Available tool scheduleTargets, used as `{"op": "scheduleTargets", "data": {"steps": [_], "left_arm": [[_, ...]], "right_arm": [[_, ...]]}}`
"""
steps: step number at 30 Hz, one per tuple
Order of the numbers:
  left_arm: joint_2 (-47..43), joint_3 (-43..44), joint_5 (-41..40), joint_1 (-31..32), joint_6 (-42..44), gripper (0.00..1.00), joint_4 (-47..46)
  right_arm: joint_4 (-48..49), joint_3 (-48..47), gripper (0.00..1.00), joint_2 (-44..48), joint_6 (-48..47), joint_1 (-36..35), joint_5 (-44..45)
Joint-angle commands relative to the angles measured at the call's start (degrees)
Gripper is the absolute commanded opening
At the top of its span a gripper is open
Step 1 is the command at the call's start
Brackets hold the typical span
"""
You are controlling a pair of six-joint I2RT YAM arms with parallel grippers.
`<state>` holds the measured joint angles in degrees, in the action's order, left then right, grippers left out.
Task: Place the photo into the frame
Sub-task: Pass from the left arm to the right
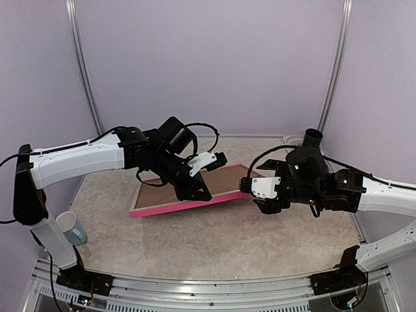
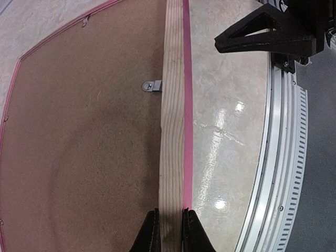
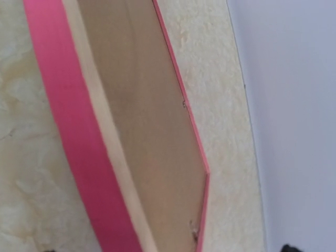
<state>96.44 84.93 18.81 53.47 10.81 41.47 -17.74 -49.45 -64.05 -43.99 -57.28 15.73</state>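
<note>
The frame [image 1: 168,208] lies back-up on the table, its near pink rail raised off the surface. A brown backing board [image 1: 224,178] fills it. The photo is hidden. My left gripper [image 1: 197,193] is shut on the near rail; in the left wrist view its black fingers [image 2: 151,233] pinch the pale wood and pink edge of the frame [image 2: 172,131]. My right gripper [image 1: 249,186] is open at the frame's right corner. The right wrist view shows the frame [image 3: 79,131] and the board [image 3: 147,136] close up, with only slivers of its fingertips at the bottom edge.
A pale blue cup [image 1: 71,227] stands at the table's left edge. At the back right is a black cylinder [image 1: 312,138]. An aluminium rail [image 2: 273,157] runs along the table's near edge. Lilac walls close in the back and sides.
</note>
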Motion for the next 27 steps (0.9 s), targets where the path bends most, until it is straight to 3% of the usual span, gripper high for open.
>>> {"op": "scheduleTargets", "data": {"steps": [1, 11, 14, 18, 24, 27], "left_arm": [[-0.9, 3.1, 2.0, -0.8, 0.9, 0.00, -0.5], [-1.6, 3.0, 2.0, -1.0, 1.1, 0.00, -0.4], [-2.1, 2.7, 2.1, -1.0, 1.1, 0.00, -0.6], [-2.6, 2.5, 2.3, -1.0, 1.0, 0.00, -0.8], [-3.0, 1.9, 2.4, -1.1, 0.9, 0.00, -1.0], [-3.1, 1.6, 2.5, -1.1, 0.8, 0.00, -1.2]], "right_arm": [[4.8, -0.1, 0.90, -0.7, -5.1, -0.6, -0.2], [3.0, 0.3, 0.83, -3.3, -6.5, -0.7, -4.8], [4.7, 1.1, 0.82, -3.7, -7.0, -0.6, -3.6], [5.6, 1.3, 0.71, -5.5, -7.7, -0.6, -1.8], [7.4, 2.0, 0.69, -7.7, -9.1, -0.6, -0.6], [9.5, 2.5, 0.52, -8.6, -10.1, -0.6, 1.3]]}}
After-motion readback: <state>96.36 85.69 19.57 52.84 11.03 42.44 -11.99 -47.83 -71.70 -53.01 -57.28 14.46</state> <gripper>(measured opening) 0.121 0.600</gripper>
